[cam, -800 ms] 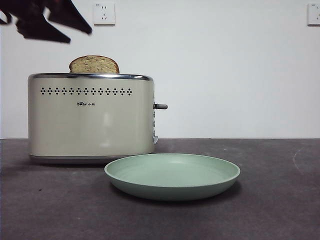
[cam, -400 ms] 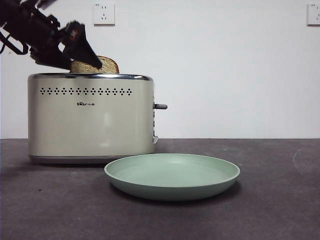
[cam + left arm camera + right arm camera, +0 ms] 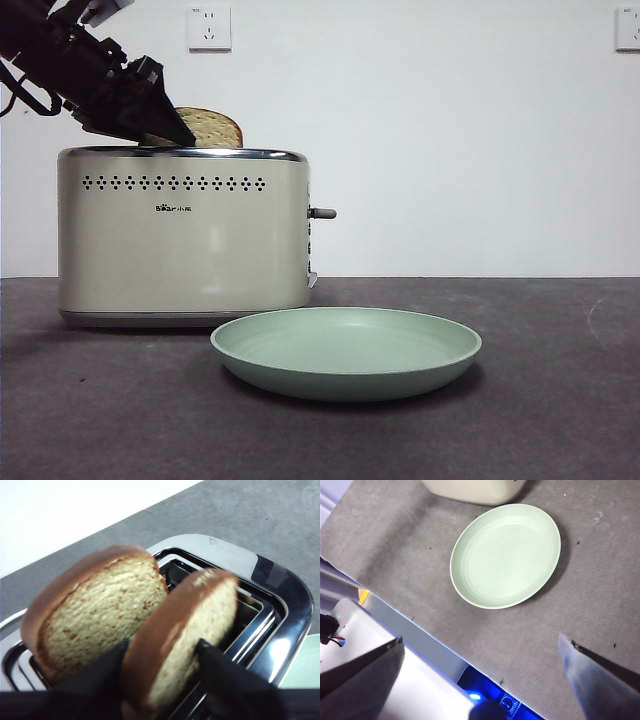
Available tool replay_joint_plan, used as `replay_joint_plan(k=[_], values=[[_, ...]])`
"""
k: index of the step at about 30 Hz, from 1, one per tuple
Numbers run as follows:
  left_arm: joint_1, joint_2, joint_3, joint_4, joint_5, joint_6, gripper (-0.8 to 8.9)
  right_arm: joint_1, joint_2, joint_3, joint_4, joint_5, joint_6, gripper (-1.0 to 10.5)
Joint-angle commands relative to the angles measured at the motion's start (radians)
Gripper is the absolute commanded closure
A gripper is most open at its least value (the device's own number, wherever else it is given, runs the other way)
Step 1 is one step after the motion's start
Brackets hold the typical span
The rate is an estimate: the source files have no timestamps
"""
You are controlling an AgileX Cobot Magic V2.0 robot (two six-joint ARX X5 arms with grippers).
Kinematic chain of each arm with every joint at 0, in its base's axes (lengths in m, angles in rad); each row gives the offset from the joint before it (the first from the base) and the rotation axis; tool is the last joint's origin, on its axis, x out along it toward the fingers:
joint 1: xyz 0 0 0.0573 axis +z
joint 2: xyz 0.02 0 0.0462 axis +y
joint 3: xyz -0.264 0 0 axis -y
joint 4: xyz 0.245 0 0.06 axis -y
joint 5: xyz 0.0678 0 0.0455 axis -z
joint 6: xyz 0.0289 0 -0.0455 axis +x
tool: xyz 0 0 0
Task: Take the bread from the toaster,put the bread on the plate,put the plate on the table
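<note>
The cream toaster (image 3: 180, 240) stands at the left on the table (image 3: 560, 400). Two slices of bread stick up from its slots in the left wrist view. My left gripper (image 3: 162, 680) comes in from the upper left in the front view (image 3: 160, 120), and its jaws are closing on both faces of the nearer slice of bread (image 3: 185, 630), which leans. The other slice (image 3: 100, 615) stands behind it. One slice top shows in the front view (image 3: 215, 127). The mint-green plate (image 3: 345, 382) lies on the table in front of the toaster. My right gripper (image 3: 480, 639) is open and empty, high up, off to the front right of the plate (image 3: 505, 555).
The toaster's grey lever (image 3: 322, 213) sticks out of its right side. Two wall sockets (image 3: 208, 27) (image 3: 628, 27) sit on the white wall. The right wrist view shows the table's near edge and a base with a blue light (image 3: 475, 696).
My left gripper came down from the top left corner to the toaster's top and is closing on the bread. The slice top has shifted slightly right.
</note>
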Motion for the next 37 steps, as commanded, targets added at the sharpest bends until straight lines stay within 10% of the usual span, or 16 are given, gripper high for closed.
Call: replay_joint_plan(k=[1, 23, 37], values=[[-0.003, 0.003, 0.006, 0.011, 0.003, 0.004, 8.22, 0.003, -0.001, 0.002, 0.003, 0.001, 0.006, 3.8], [-0.005, -0.024, 0.463, -0.404, 0.019, 0.001, 8.21, 0.003, -0.001, 0.002, 0.005, 0.006, 0.006, 3.8], [-0.005, -0.362, 0.527, -0.62, 0.019, -0.068, 8.21, 0.003, 0.183, 0.002, 0.224, 0.008, 0.065, 3.8]])
